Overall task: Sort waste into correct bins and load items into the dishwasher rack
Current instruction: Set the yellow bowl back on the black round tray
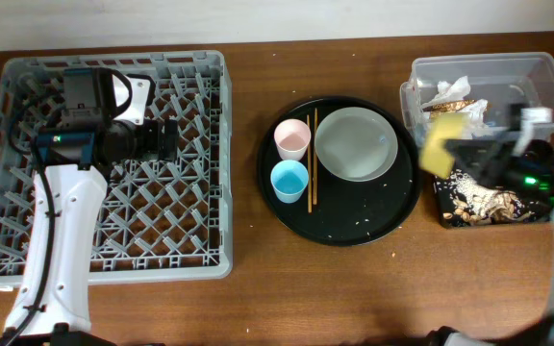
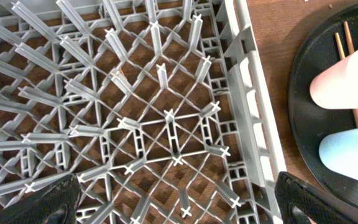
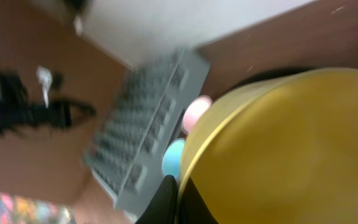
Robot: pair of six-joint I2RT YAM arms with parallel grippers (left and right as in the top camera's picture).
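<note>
My left gripper (image 1: 166, 139) is open and empty over the grey dishwasher rack (image 1: 27, 240); the left wrist view shows its two fingers wide apart (image 2: 176, 208) above the pegs (image 2: 166, 124). My right gripper (image 1: 465, 154) is shut on the rim of the yellow bowl (image 1: 438, 144), held tilted beside the clear tub (image 1: 537, 72) and over the black rectangular tray (image 1: 484, 204). The bowl fills the right wrist view (image 3: 278, 149), where the fingers (image 3: 178, 199) pinch its rim. The white plate (image 1: 356, 142), pink cup (image 1: 291, 139), light-blue cup (image 1: 289, 180) and chopsticks (image 1: 312, 173) rest on the round black tray (image 1: 287, 216).
The clear tub holds crumpled white napkins (image 1: 450, 91). The black rectangular tray holds beige scraps (image 1: 469, 181). A few crumbs (image 1: 364, 226) lie on the round tray. Bare brown table (image 1: 248, 298) runs between the rack and the round tray.
</note>
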